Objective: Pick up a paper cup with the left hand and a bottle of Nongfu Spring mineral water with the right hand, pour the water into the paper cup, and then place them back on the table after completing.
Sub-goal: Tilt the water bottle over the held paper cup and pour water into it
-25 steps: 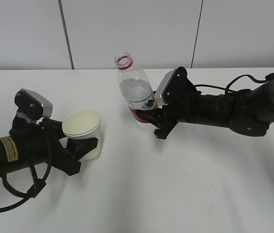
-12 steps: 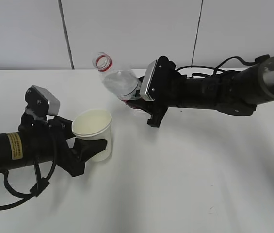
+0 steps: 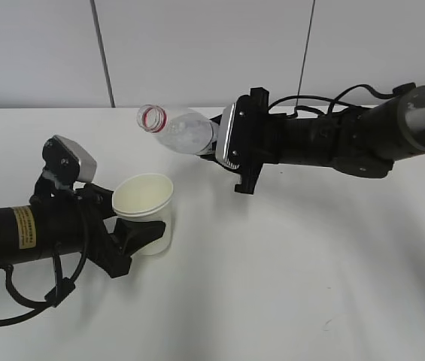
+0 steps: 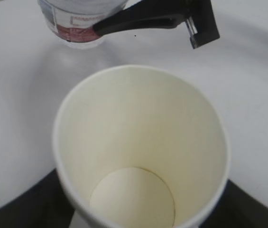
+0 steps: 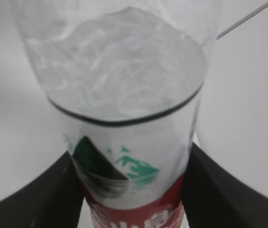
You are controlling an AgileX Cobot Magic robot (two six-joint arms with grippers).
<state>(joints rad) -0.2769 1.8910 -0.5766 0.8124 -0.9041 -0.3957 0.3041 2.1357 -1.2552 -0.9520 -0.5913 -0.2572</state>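
My left gripper (image 3: 138, 235) is shut on a white paper cup (image 3: 145, 210), held upright just above the white table (image 3: 287, 286). In the left wrist view the cup (image 4: 141, 142) is dry inside. My right gripper (image 3: 210, 147) is shut on the clear Nongfu Spring bottle (image 3: 180, 134), lifted and tipped nearly level, its open red-ringed mouth pointing left, above and behind the cup. The water (image 5: 119, 76) fills the bottle's body in the right wrist view, above the red and green label (image 5: 134, 185). No water shows leaving the mouth.
The white wall panels (image 3: 197, 53) rise behind the table's far edge. The right gripper's black finger (image 4: 143, 19) and the bottle's base (image 4: 77, 28) show at the top of the left wrist view. A black cable (image 3: 16, 301) loops below the left arm.
The right gripper has lifted the bottle off the table and tipped it from upright to nearly level, mouth to the left. The left gripper has moved the cup slightly right and forward.
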